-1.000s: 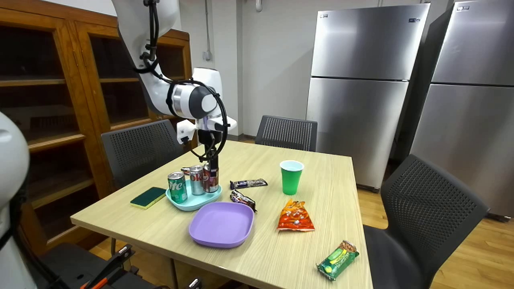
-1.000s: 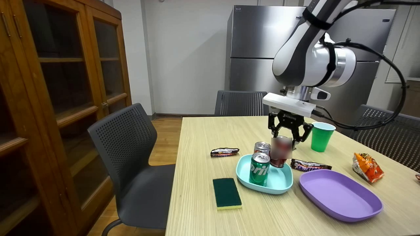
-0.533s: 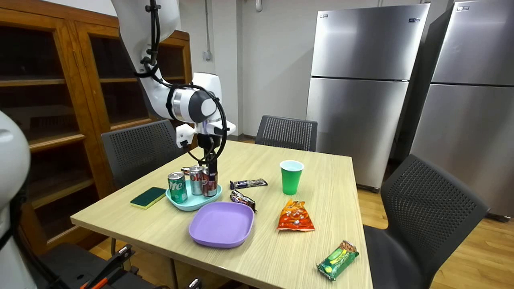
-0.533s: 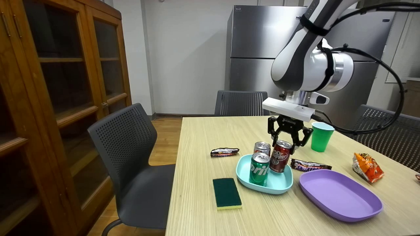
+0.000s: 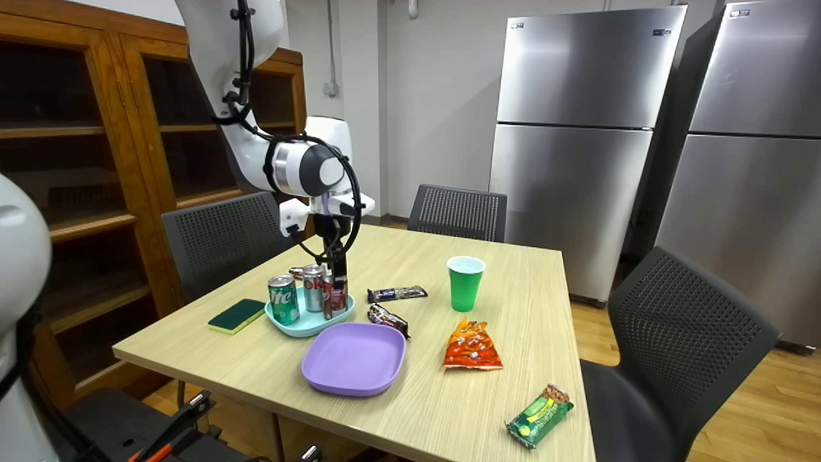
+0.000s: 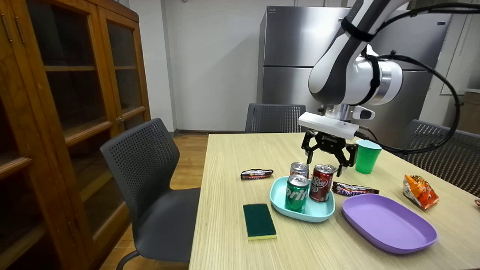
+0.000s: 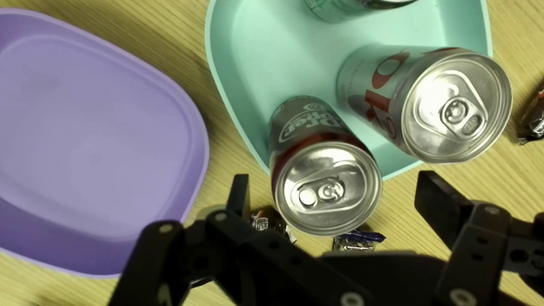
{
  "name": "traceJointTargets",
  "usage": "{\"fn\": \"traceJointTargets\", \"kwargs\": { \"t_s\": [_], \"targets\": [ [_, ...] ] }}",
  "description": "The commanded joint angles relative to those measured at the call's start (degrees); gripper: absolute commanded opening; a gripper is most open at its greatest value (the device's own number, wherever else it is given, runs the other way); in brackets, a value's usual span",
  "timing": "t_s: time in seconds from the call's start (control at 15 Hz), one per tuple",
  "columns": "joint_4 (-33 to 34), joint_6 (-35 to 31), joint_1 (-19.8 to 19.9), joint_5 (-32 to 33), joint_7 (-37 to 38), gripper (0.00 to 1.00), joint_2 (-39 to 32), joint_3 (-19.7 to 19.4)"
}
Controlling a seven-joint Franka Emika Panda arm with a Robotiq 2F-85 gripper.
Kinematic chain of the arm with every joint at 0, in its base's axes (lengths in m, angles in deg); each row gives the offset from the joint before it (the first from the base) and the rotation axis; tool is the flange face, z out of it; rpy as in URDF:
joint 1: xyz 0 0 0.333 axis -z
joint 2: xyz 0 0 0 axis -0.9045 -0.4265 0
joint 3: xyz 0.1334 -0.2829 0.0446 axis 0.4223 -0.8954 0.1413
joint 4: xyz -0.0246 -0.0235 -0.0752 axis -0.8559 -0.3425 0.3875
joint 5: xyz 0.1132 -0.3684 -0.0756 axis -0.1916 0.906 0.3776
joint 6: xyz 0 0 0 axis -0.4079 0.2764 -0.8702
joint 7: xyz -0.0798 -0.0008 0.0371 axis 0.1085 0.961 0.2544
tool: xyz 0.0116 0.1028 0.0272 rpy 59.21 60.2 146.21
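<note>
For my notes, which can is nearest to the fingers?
The red can, between the open fingers in the wrist view; the silver can and green can stand farther away.

A green cup point(image 5: 465, 284) stands upright on the wood-grained counter point(image 5: 516, 276); an orange snack bag point(image 5: 473, 348) lies near it, and a green-wrapped bar point(image 5: 540, 417) rests close to the edge. There's a purple plate point(image 5: 353, 359), and a sponge point(image 6: 259, 221) lying dark side up. Dark gray chairs point(image 5: 680, 340) stand around; beyond them I can see two steel refrigerators point(image 5: 587, 83) and a glass-doored wooden cabinet point(image 5: 126, 128).
</note>
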Motion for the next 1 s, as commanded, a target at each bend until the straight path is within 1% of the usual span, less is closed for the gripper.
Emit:
{"fn": "traceJointTargets", "kwargs": {
  "t_s": [0.0, 0.4, 0.73, 0.8, 0.93],
  "targets": [
    [-1.62, 2.31, -0.4, 0.3, -0.45, 1.0, 3.45, -0.3],
    [-4.21, 4.45, 1.04, -0.09, -2.72, 1.0, 8.66, 0.28],
    [-6.33, 5.99, 3.03, -0.09, -5.81, 1.0, 13.6, 0.42],
    [-4.01, 3.91, 2.23, 0.2, -3.17, 1.0, 9.74, 0.42],
    [-4.23, 4.02, 2.53, 0.19, -3.38, 1.0, 10.29, 0.43]
  ]
}}
